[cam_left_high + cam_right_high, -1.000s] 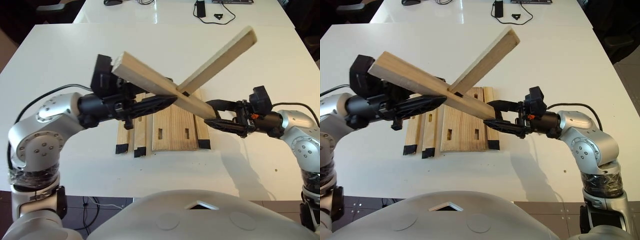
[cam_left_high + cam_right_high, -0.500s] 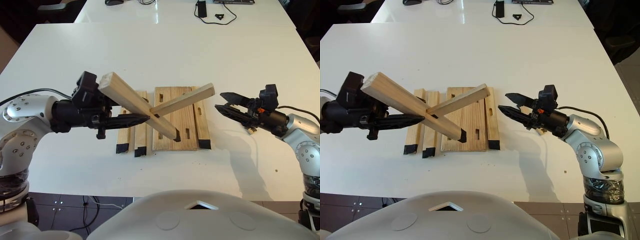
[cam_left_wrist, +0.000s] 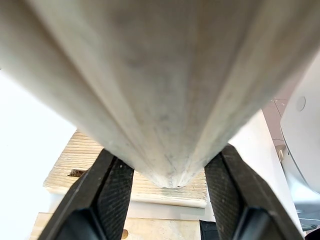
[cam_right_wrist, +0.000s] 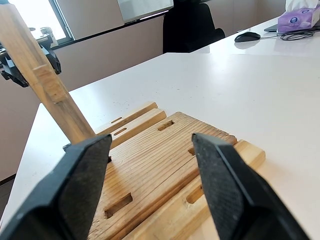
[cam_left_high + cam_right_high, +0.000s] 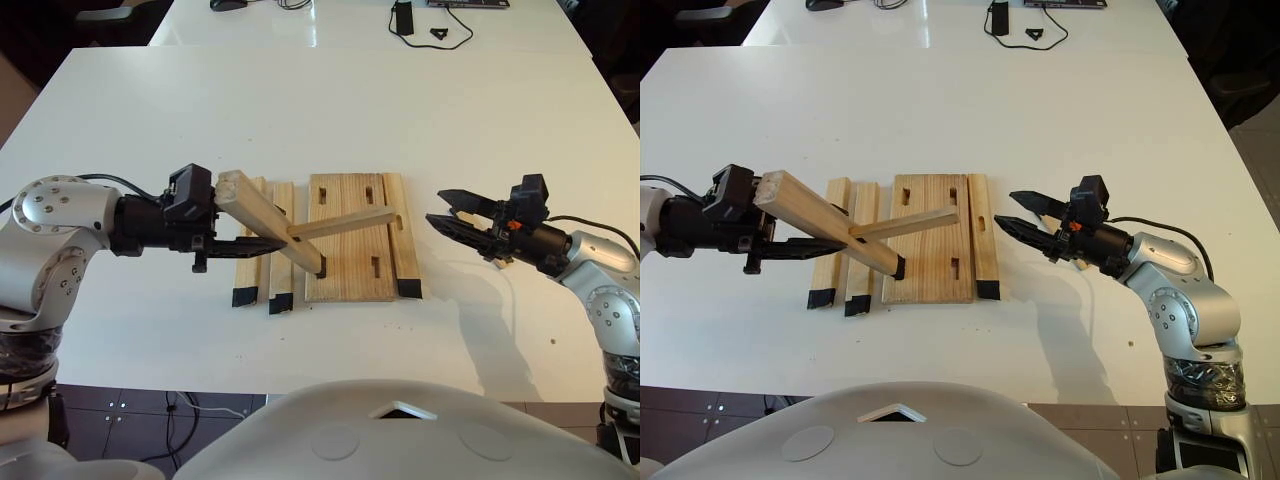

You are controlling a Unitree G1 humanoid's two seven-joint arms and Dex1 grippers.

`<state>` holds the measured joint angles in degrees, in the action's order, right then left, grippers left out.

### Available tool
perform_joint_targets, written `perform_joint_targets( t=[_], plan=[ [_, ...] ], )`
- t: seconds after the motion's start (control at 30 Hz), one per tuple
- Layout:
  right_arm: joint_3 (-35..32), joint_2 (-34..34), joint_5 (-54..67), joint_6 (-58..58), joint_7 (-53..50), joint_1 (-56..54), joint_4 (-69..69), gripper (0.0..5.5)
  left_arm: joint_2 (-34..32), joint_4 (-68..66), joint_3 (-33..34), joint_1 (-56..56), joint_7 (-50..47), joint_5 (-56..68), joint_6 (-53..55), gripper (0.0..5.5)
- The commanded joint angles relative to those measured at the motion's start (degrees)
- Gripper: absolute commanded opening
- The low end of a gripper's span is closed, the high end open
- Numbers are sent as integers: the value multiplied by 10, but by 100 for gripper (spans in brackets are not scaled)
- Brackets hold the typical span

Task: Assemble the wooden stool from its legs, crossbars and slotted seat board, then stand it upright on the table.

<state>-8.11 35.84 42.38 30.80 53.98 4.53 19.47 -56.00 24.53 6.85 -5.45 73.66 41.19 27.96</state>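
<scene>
Two arms are up over the white table, so log them as follows.

Left arm: your forearm runs level from the left, pointing toward the middle. The left gripper is clamped on the held leg. From the left wrist view you see a dark finger pressed to each side of the wood.

Held leg: tilted, with the raised end near the wrist. The black-capped foot is down over the left part of the seat board. You cannot tell whether the foot touches the board.

Crossbar: joined into the held leg partway along it and carried off the table. It juts out toward your right, across and above the board.

Right arm: bent at the elbow, with the forearm angled in from the right. The right gripper hovers just beside the board's right edge, pointing left. Its fingers are spread apart with nothing between them.

Seat board: flat on the table between your arms, slots showing.

Loose parts:
- The first loose leg and second loose leg lie side by side against the board's left edge.
- The third loose leg lies along the board's right edge.
- All three have black caps at the near end.
</scene>
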Motion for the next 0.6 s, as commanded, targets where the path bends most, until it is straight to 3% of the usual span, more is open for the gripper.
perform_joint_targets(
  t=[0.03,0.23,0.6],
  plan=[
    [5,1,-12,-7,1,-3,-2,295,-10,-5,-32,11,9,-56,-29,203],
    [17,0,-27,-19,1,-8,-12,295,-23,-29,-71,7,22,-116,-87,203],
    [29,-9,-42,-29,-4,-1,-12,295,-9,-41,-144,8,21,-129,-85,203]
  ],
)
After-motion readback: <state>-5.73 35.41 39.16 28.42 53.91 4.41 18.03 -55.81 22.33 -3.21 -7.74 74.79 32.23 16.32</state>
